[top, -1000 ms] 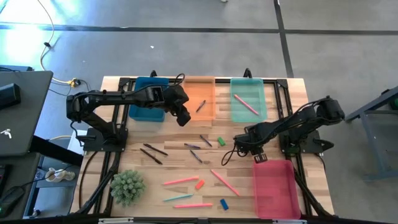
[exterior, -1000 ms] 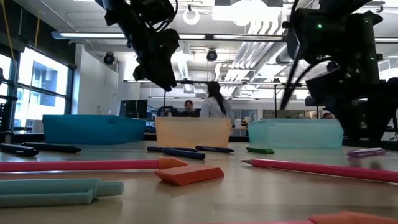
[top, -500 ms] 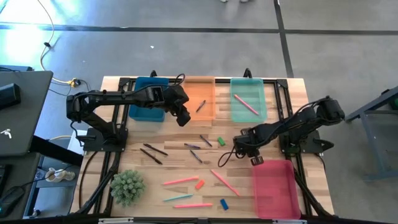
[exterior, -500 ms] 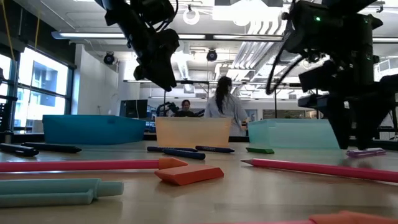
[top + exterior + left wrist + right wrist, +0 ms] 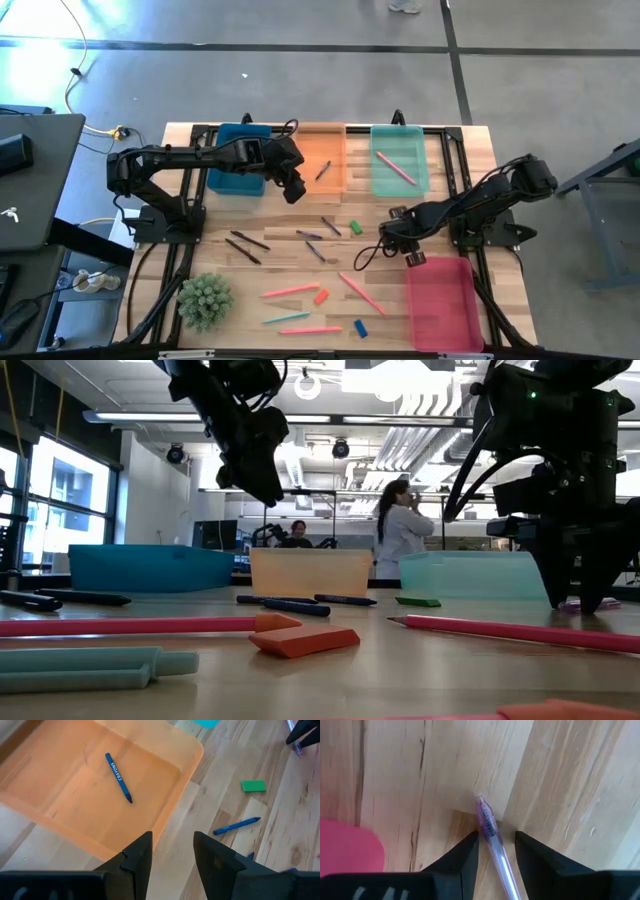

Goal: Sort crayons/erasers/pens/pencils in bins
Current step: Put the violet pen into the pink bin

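Overhead, the blue bin [image 5: 239,158] sits at the upper left of the table, with the orange bin [image 5: 322,156], the green-teal bin [image 5: 399,159] and the red-pink bin [image 5: 441,302] following rightward, the last at lower right.

The left gripper [image 5: 293,188] hangs just beside the near left corner of the orange bin. Its wrist view shows the fingers [image 5: 138,856] parted with nothing between them, and a single blue crayon [image 5: 118,778] lying inside the orange bin; the overhead view renders that crayon only as a dark sliver.

At table centre, dark pens [image 5: 247,245] and crayons [image 5: 312,241] lie scattered near a green eraser [image 5: 356,227]. Lower in the frame lie salmon pencils [image 5: 291,291], a light blue pencil [image 5: 286,318], an orange-red eraser [image 5: 321,296] and a blue eraser [image 5: 360,327]. One pink pencil [image 5: 396,168] rests in the green-teal bin. The low view shows a person [image 5: 400,539] in the room behind, barely visible from above.

The right gripper [image 5: 414,259] is at the far left corner of the red-pink bin. Its wrist view shows a translucent purple pen [image 5: 491,830] on the wood between the fingers [image 5: 461,856], which stand apart on either side of it; contact cannot be confirmed.
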Available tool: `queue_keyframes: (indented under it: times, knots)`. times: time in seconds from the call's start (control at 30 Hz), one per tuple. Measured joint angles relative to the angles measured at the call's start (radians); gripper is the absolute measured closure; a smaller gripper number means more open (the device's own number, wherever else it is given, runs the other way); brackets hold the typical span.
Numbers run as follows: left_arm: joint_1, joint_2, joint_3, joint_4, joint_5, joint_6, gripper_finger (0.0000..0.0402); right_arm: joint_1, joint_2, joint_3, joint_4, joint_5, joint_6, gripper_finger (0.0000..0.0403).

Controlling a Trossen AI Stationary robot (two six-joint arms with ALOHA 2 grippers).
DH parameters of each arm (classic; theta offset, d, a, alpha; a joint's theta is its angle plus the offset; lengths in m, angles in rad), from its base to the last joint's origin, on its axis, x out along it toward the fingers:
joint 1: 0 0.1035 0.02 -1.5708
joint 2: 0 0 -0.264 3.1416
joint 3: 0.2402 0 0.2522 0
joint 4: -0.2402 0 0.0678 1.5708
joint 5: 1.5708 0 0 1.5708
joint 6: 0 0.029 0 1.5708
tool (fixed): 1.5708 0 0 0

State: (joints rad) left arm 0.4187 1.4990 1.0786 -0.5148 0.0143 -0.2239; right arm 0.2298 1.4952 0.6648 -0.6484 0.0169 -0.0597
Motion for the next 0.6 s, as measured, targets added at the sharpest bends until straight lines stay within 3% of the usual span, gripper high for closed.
queue_keyframes:
  times: [0.37,0.6]
  knots:
    - [0.067,0.0,0.001,-0.042,0.0,0.0,0.027,0.0,0.002,-0.003,0.02,-0.02,-0.002,0.0389]
    - [0.128,-0.002,0.031,-0.143,0.0,0.051,0.027,0.001,0.005,0.013,0.003,0.009,0.057,0.0392]
